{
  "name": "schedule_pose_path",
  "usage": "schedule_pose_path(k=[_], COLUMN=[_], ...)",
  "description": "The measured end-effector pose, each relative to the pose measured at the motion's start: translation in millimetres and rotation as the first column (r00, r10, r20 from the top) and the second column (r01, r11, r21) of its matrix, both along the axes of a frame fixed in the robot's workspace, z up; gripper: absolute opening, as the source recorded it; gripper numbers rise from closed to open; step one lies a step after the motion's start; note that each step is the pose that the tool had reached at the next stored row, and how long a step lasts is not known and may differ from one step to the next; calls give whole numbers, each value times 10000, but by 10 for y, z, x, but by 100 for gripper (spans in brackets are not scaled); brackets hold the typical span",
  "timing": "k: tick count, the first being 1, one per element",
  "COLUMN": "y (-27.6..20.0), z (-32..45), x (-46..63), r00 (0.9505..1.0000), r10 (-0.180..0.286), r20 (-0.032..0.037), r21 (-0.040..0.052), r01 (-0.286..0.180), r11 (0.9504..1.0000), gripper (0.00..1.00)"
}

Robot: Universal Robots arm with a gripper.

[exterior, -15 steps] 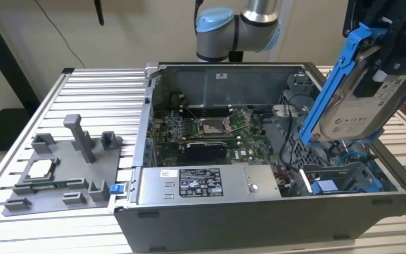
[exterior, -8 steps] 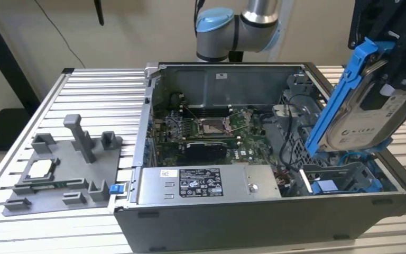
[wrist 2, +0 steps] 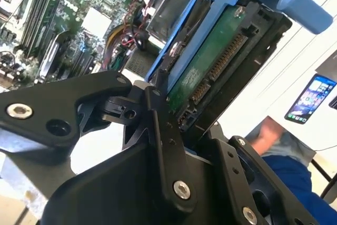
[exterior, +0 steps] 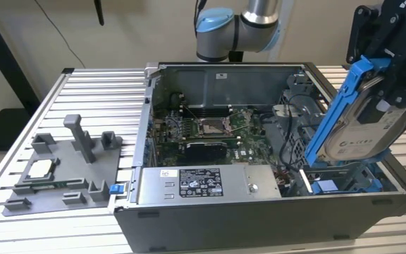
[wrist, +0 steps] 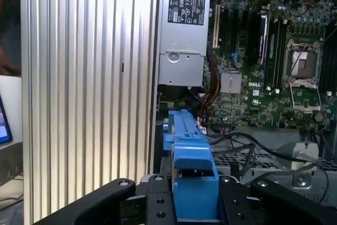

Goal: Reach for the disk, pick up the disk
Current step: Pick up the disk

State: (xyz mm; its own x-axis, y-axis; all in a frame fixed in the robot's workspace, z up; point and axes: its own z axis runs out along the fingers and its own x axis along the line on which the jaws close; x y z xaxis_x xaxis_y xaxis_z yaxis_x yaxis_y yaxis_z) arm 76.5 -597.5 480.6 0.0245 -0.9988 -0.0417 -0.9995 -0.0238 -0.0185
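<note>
The disk (exterior: 372, 124), a silver-grey drive with a white label in a bright blue bracket, hangs tilted on edge above the right end of the open computer case (exterior: 259, 222). My black gripper (exterior: 385, 87) is shut on its upper part, with the jaws pressed against both faces. In the second wrist view the disk (wrist 2: 216, 61) shows its green circuit board and connector, clamped in the gripper (wrist 2: 200, 109). In the first wrist view the blue bracket (wrist: 192, 156) stands up from the gripper (wrist: 194, 204), above the case's drive area.
Below the disk are the blue drive bay (exterior: 330, 185), loose cables and the motherboard (exterior: 210, 127). The power supply (exterior: 203, 182) lies along the case's front. A grey fixture plate (exterior: 62, 169) with a small chip sits on the slatted table. A person's hand (wrist 2: 266, 133) and a phone (wrist 2: 309, 98) are nearby.
</note>
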Motion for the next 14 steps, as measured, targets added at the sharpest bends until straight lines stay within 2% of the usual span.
schedule_pose_path(k=[7,14], y=[-15,-13], z=[-104,-135], x=[23,195], r00=[9995,9994], r10=[-313,-340], r20=[-2,-3], r21=[108,123], r01=[313,340], r11=[9995,9993], gripper=[0,0])
